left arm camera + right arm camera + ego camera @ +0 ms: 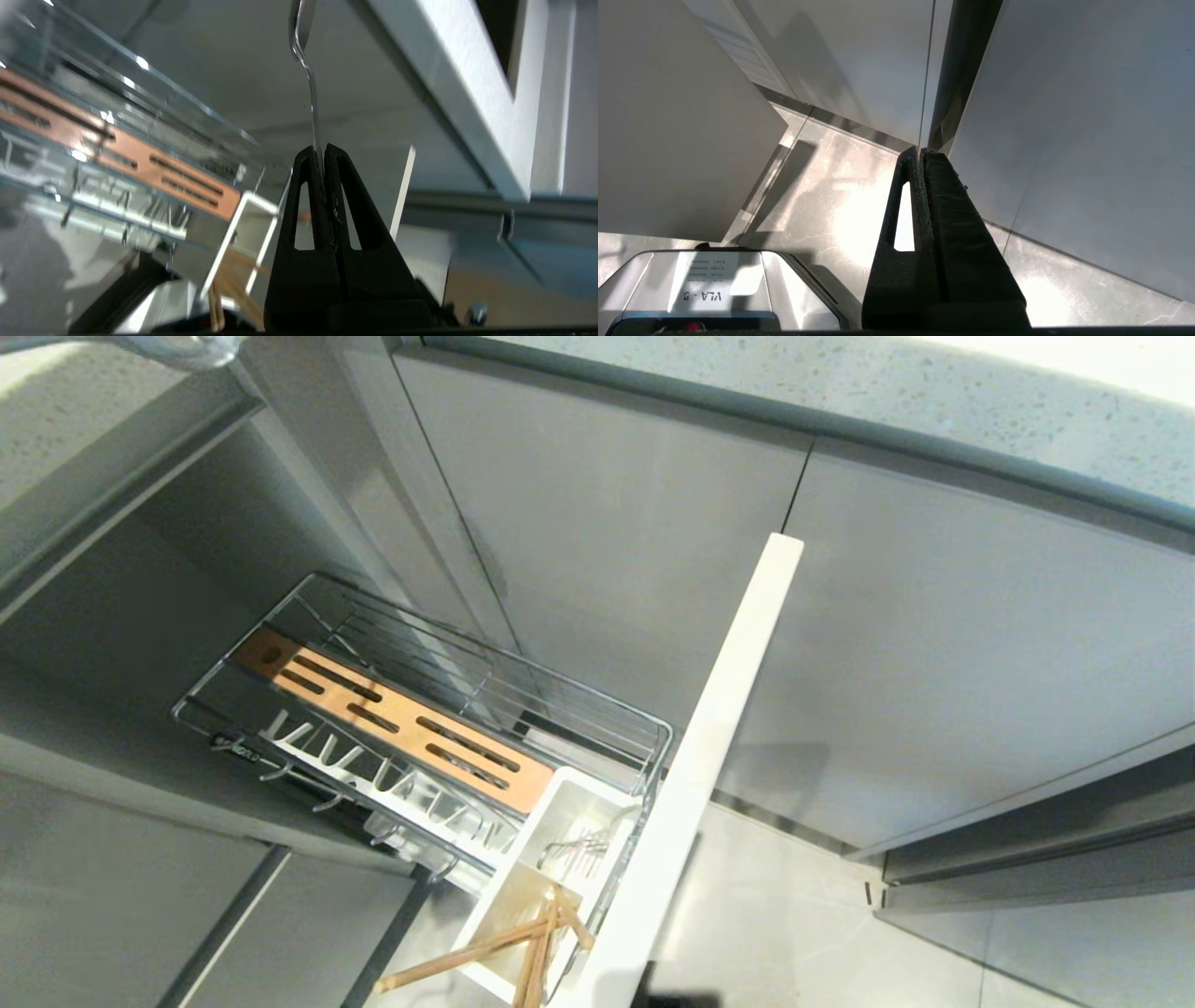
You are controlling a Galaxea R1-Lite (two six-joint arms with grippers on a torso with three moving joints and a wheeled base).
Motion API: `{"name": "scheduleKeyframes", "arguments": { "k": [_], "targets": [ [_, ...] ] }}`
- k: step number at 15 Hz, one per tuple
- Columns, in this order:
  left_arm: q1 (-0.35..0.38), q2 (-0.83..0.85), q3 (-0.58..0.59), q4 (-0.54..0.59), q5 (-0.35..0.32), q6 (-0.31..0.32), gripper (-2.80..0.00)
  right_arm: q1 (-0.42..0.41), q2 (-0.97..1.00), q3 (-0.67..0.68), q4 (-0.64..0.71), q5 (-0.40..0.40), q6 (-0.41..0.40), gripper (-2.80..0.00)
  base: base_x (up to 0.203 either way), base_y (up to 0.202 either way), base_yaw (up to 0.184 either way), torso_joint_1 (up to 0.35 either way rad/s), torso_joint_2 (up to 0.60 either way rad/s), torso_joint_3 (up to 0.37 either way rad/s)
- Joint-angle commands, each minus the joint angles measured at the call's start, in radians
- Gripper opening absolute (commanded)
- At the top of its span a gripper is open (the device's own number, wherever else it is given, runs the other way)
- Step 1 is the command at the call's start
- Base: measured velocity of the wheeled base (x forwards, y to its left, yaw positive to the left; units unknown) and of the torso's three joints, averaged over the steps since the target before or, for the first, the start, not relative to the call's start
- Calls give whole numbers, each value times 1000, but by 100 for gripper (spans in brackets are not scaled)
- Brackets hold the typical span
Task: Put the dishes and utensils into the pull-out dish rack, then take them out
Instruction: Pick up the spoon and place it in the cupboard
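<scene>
Black left gripper, seen from its own wrist camera, has its two tapered fingers pressed together on the thin handle of a slim silver metal spoon. From the fingertips the spoon runs away from the gripper, its bowl end cut off by the frame edge. That gripper does not appear in the head camera's view.

Beyond the gripper lies the pull-out dish rack, a narrow chrome wire basket drawn out from an open grey cabinet. An orange-brown wooden board with dark slots runs along the length of the basket. Beside the board sits a row of white plate prongs, none holding a plate. At the front end of the basket is a white rectangular utensil tub, just behind the rack's pale flat front panel, which stands edge-on in the head view.

Thin light-brown wooden chopsticks stand in the nearer compartment of the tub, leaning outward, with one stick tilted well over its edge. The farther compartment holds something of thin metal wire that is too small to make out.

Black right gripper hangs well away from the rack with its fingers pressed together on nothing, over a pale glossy tiled floor beside closed grey cabinet doors.
</scene>
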Motion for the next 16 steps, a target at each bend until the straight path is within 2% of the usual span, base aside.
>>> {"name": "scheduleKeyframes", "arguments": {
  "k": [1,5,10,13,16],
  "targets": [
    [-41,0,7,37,-3,2,-280,0,1,2,0,0,0,-280,0,0,0,0,0,0],
    [-80,14,6,80,-5,5,-280,0,1,2,0,0,0,-280,0,0,0,0,0,0],
    [-112,106,-18,256,-30,92,-280,0,1,2,0,0,0,-280,0,0,0,0,0,0],
    [-174,143,-40,346,-90,106,-280,0,1,2,0,0,0,-280,0,0,0,0,0,0],
    [-196,182,-40,379,-104,106,-280,0,1,2,0,0,0,-280,0,0,0,0,0,0]
  ]
}}
